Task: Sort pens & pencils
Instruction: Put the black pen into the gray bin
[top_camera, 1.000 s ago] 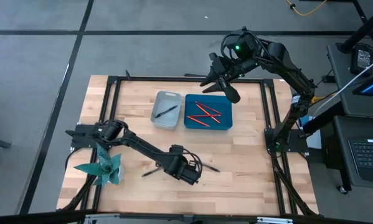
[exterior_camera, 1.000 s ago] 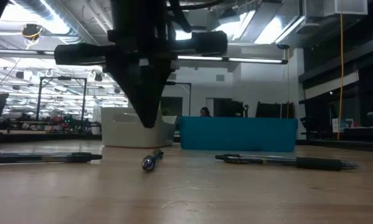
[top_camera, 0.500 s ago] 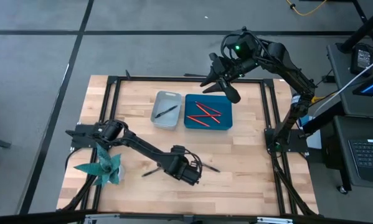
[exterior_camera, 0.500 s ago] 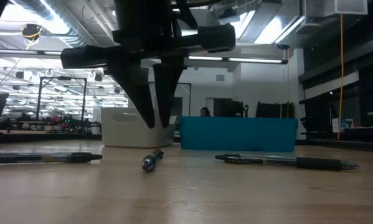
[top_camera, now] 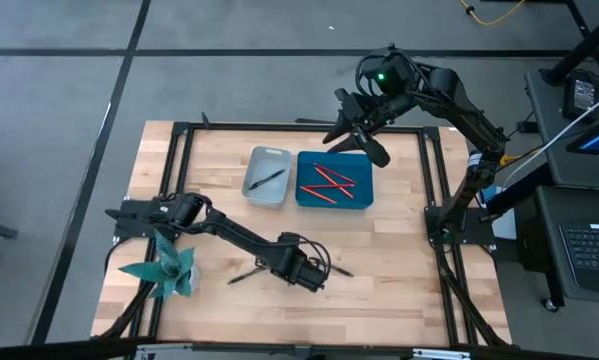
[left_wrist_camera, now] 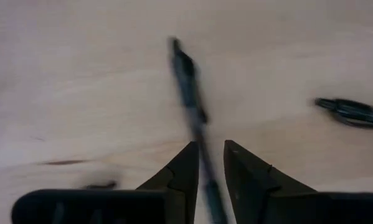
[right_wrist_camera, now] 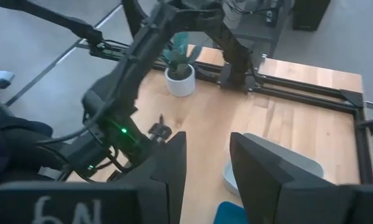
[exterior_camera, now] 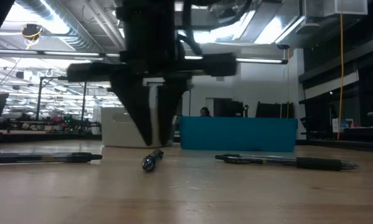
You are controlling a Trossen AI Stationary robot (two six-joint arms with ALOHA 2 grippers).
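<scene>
My left gripper hangs open over the near middle of the table, pointing down. Its two fingers stand on either side of a black pen that lies flat on the wood, touching nothing. In the low view the fingertips hover just above that pen's end. Two more black pens lie to either side of it. A white tray holds one black pen, and a blue tray holds several red pencils. My right gripper waits open, raised over the table's far edge.
A teal plant in a white pot stands at the near left beside the left arm. Black frame rails border the table. Bare wood lies between the trays and the loose pens.
My left gripper has opened from shut. It has sunk a little toward the pen beneath it and edged toward the table's right, so its fingers now straddle that pen. The pens have not moved.
</scene>
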